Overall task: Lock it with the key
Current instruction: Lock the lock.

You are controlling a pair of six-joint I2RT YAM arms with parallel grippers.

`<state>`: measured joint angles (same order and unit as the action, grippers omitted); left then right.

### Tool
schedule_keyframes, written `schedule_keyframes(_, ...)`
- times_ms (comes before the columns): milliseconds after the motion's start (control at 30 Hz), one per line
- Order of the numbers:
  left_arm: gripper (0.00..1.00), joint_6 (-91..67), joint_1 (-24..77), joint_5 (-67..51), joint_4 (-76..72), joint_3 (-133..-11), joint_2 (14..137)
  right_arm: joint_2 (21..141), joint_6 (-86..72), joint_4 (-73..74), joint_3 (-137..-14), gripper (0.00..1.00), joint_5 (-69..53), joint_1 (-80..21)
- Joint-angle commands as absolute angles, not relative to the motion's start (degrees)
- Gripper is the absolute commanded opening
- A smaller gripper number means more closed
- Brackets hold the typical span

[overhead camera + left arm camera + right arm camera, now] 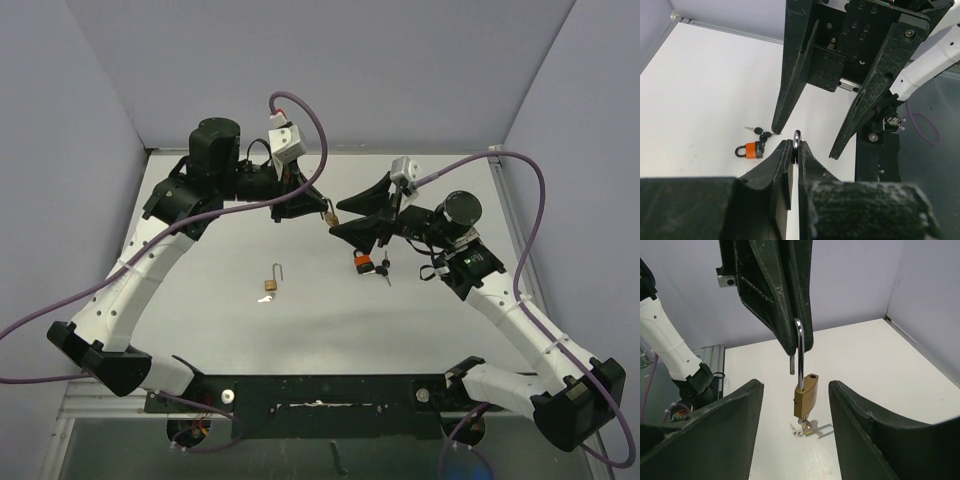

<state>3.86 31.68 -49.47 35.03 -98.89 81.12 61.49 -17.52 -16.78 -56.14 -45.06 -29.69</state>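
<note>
My left gripper (pixel 320 203) is shut on the steel shackle (pixel 797 141) of a brass padlock (pixel 329 214) and holds it hanging above the table. In the right wrist view the padlock's body (pixel 806 393) hangs with the shackle (pixel 799 352) open, one leg out of the body. A silver key (pixel 803 421) seems to stick out of its underside. My right gripper (pixel 795 390) is open, one finger on each side of the padlock and not touching it; it also shows in the top view (pixel 338 218).
An orange padlock (pixel 362 263) with black-headed keys (pixel 384 268) lies under the right gripper, and also shows in the left wrist view (pixel 751 150). A second brass padlock (pixel 271 284) with an open shackle and a key lies mid-table. Grey walls enclose the table.
</note>
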Motion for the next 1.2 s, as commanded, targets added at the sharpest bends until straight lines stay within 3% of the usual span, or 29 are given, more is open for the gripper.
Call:
schedule_keyframes(0, 0.0, 6.3, 33.9, -45.0, 36.2, -102.9, 78.6, 62.1, -15.3, -17.0, -59.9, 0.55, -44.0, -30.2)
schedule_keyframes(300, 0.0, 5.9, 35.1, -42.9, 35.0, -103.9, 79.0, 63.2, -13.6, -14.1, -60.4, 0.53, -43.7, -31.3)
schedule_keyframes(567, 0.0, 4.5, 35.1, -42.1, 32.5, -103.6, 79.0, 63.1, -13.1, -13.2, -59.8, 0.43, -42.5, -32.4)
schedule_keyframes(833, 0.0, 3.0, 35.0, -43.3, 30.5, -102.7, 78.7, 64.5, -13.4, -15.0, -59.4, 0.41, -41.3, -32.7)
schedule_keyframes(1167, 0.0, 2.2, 35.0, -43.9, 29.3, -101.7, 78.5, 66.7, -15.5, -18.7, -59.5, 0.19, -42.2, -32.7)
